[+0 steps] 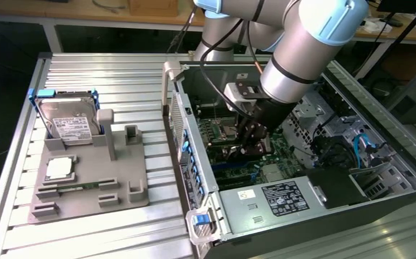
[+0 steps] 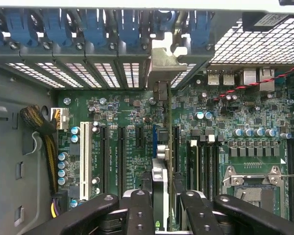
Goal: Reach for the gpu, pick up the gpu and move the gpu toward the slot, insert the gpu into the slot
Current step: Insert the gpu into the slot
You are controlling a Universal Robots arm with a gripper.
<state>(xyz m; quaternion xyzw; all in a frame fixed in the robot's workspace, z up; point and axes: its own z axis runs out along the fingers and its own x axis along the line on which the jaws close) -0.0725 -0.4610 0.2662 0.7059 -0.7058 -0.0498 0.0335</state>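
The gpu [image 2: 160, 188], seen edge-on as a thin card with a silver bracket [image 2: 162, 61] at its far end, stands upright over the green motherboard [image 2: 132, 105], clamped between the black fingers [image 2: 137, 210] of the gripper [image 2: 160, 205]. In the exterior view the gripper [image 1: 254, 137] reaches down inside the open metal case [image 1: 323, 183], well in among the boards. The bracket meets the row of blue clips [image 2: 88, 24] at the perforated rear wall. The card lines up along a dark slot [image 2: 174, 147], several slots away from a long white slot [image 2: 84, 156]; whether it is seated cannot be told. A black label [image 1: 283, 197] with white print sits on the power unit, its text unreadable. Outside the case, a silver labelled drive [image 1: 67, 121] leans in a grey plastic holder [image 1: 93, 183] on the ribbed aluminium table [image 1: 100, 232].
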